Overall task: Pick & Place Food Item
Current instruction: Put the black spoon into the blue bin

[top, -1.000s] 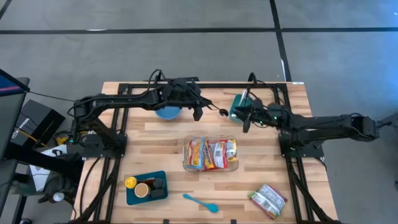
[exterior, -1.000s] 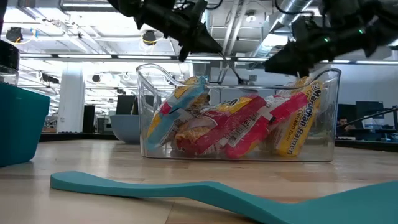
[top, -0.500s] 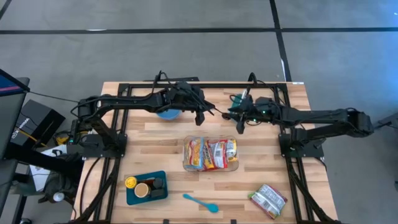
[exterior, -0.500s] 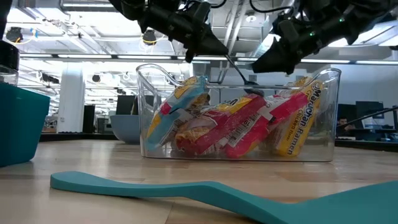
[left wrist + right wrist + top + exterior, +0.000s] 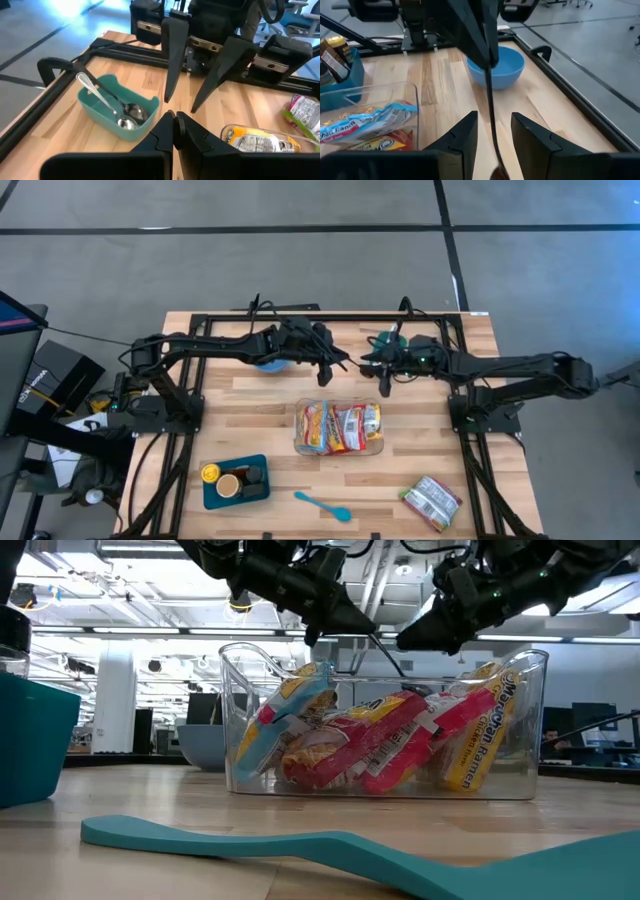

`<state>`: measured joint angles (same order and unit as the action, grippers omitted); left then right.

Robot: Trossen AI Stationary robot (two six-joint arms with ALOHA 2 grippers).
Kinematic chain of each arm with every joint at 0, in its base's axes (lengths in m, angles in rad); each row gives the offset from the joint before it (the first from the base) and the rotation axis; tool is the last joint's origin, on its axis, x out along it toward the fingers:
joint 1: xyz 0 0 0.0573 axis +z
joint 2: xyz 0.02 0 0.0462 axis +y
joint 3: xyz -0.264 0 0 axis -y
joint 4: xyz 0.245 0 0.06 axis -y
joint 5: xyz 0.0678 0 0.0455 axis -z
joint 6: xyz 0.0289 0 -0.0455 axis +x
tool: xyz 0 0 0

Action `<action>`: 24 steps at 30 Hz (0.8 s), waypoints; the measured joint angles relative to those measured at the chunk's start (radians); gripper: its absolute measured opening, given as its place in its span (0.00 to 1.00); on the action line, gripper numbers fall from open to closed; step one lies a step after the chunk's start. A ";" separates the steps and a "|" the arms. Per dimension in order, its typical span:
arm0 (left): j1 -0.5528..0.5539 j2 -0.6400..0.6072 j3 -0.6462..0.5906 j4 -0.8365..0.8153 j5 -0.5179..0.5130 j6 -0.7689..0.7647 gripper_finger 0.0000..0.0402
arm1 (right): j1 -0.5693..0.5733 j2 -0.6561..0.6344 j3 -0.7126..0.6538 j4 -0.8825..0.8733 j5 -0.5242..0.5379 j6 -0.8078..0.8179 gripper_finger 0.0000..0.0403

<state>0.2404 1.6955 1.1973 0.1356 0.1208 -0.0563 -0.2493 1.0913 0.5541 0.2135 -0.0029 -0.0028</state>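
lying nearest along the worktop (image 5: 260,395) front edge is a teal spatula (image 5: 300,845), with a teal tray (image 5: 211,490) of small jars to one side and a loose food packet (image 5: 431,502) near the right front corner. behind the spatula, at mid-worktop, stands a clear bin (image 5: 243,670) packed with ramen packets (image 5: 390,745), red, yellow and light blue, leaning against each other inside it.

above and just beyond the bin the two arms meet. the left tool (image 5: 174,116) has its fingers pressed together on the thin dark handle of a spoon (image 5: 490,100), which hangs down from its tip toward the other arm. the right tool (image 5: 493,115) stands narrowly parted, one finger on either side of that handle, the spoon's bowl low between them; whether the fingers touch the handle cannot be told.

farther back, a blue bowl (image 5: 502,70) sits under the left arm near the rear rail, and a teal cup (image 5: 107,119) with two more spoons (image 5: 100,95) stands beside the right arm, by the black frame.
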 joint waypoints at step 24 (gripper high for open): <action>-0.012 0.018 0.001 0.030 0.000 0.000 0.00 | 0.007 0.097 0.000 0.121 -0.026 0.004 0.28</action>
<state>0.2283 1.7130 1.1980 0.1656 0.1211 -0.0566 -0.2422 1.1882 0.5545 0.3347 -0.0292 0.0012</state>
